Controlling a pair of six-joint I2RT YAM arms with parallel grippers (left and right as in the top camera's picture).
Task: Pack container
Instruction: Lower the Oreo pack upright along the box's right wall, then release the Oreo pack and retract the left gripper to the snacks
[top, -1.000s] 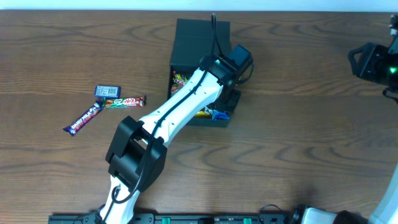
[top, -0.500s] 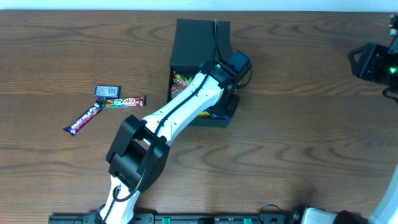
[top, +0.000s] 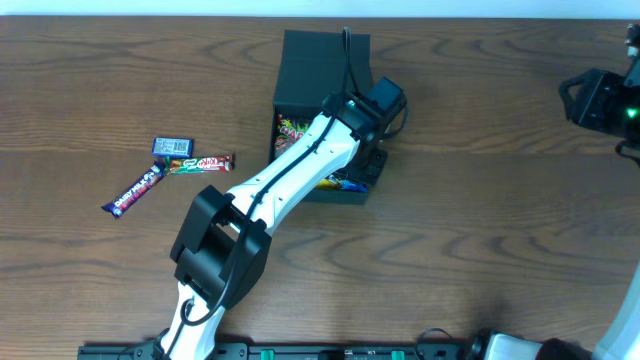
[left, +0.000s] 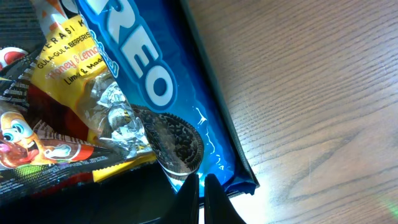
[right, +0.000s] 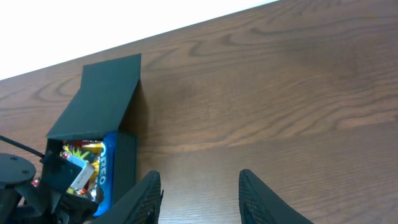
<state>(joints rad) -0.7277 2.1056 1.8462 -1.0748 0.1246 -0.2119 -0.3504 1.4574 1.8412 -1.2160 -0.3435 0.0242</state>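
The dark container (top: 338, 195) stands open at the table's middle with its lid (top: 318, 62) folded back. It holds several snack packets. My left gripper (top: 366, 163) is down at the container's front right corner. In the left wrist view its fingers (left: 199, 190) are shut with nothing seen between them, their tips over a blue Oreo packet (left: 143, 68) that lies beside a yellow sweets packet (left: 78, 68). My right gripper (right: 202, 196) is open and empty, far right of the container (right: 123, 155) over bare table.
Three loose snacks lie on the table to the left: a small blue packet (top: 173, 147), a red KitKat bar (top: 200, 162) and a dark blue bar (top: 133, 190). The left arm (top: 290, 175) crosses the container's front. The right arm (top: 600, 100) is at the right edge.
The left wrist has shifted slightly back and forth over the container's front right corner. The right arm and the loose snacks have not moved.
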